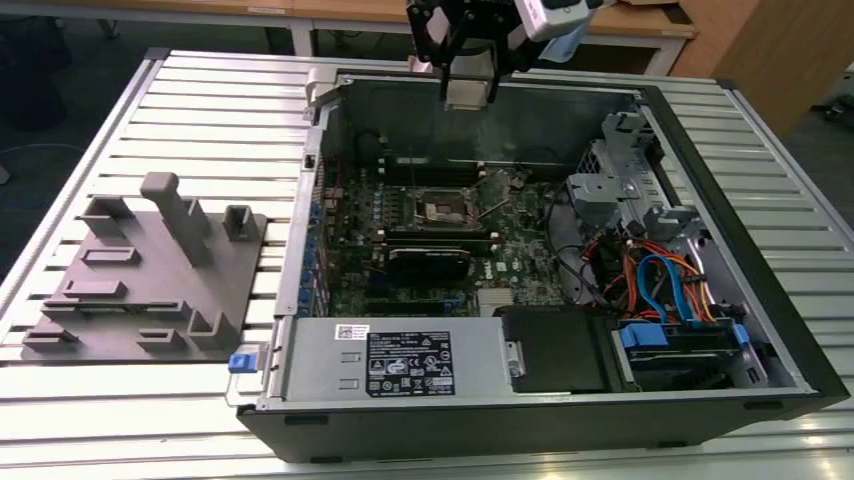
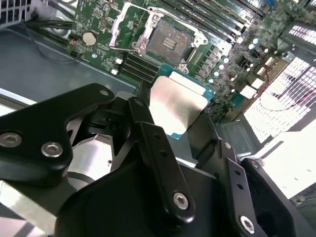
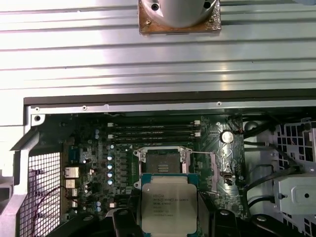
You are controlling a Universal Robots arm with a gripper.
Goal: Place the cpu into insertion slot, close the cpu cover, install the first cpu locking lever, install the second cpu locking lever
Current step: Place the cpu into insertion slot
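My gripper (image 1: 467,88) hangs above the far rim of the open computer case (image 1: 727,260), shut on the cpu (image 1: 469,93). In both wrist views the cpu (image 2: 178,105) (image 3: 169,203) is a silver-grey square chip on a green edge, clamped between two black fingers (image 2: 148,133). The insertion slot (image 1: 447,208) lies bare on the green motherboard, below the chip and apart from it, its dark centre showing (image 2: 168,42) (image 3: 161,161). The cpu cover (image 2: 122,27) stands swung open beside the slot.
A grey fixture block (image 1: 147,270) with pegs sits on the slatted table at the exterior view's left. Inside the case are a power supply (image 1: 400,360), a drive cage (image 1: 627,185), coloured cables (image 1: 667,280), memory slots (image 3: 153,131) and a black card (image 1: 427,262).
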